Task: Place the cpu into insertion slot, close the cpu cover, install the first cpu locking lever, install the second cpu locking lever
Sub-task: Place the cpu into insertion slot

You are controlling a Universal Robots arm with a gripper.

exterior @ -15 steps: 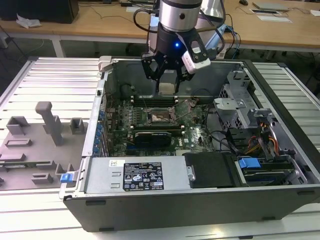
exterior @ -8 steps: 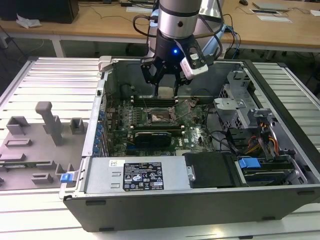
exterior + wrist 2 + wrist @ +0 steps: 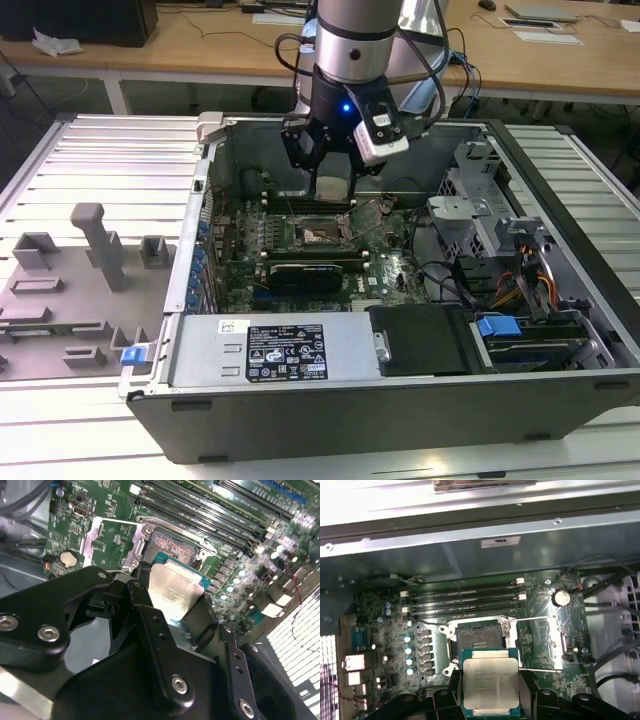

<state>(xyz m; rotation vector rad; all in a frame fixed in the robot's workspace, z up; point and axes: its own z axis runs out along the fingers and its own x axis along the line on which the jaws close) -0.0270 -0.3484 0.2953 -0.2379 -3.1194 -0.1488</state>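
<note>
Plainly, in the exterior view the gripper (image 3: 331,168) is clamped on the cpu (image 3: 332,189), with the slot (image 3: 322,235) at its six o'clock, while in the second wrist view the cpu (image 3: 175,592) hangs tilted near the uncovered slot (image 3: 172,545), and in the first wrist view the cpu (image 3: 491,682) sits just clear of the slot (image 3: 477,640).

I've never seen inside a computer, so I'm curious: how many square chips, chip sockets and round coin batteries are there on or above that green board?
cpu: 1, held in the gripper above the board
insertion slot: 1, empty
coin battery: 1
Total: 3
</note>
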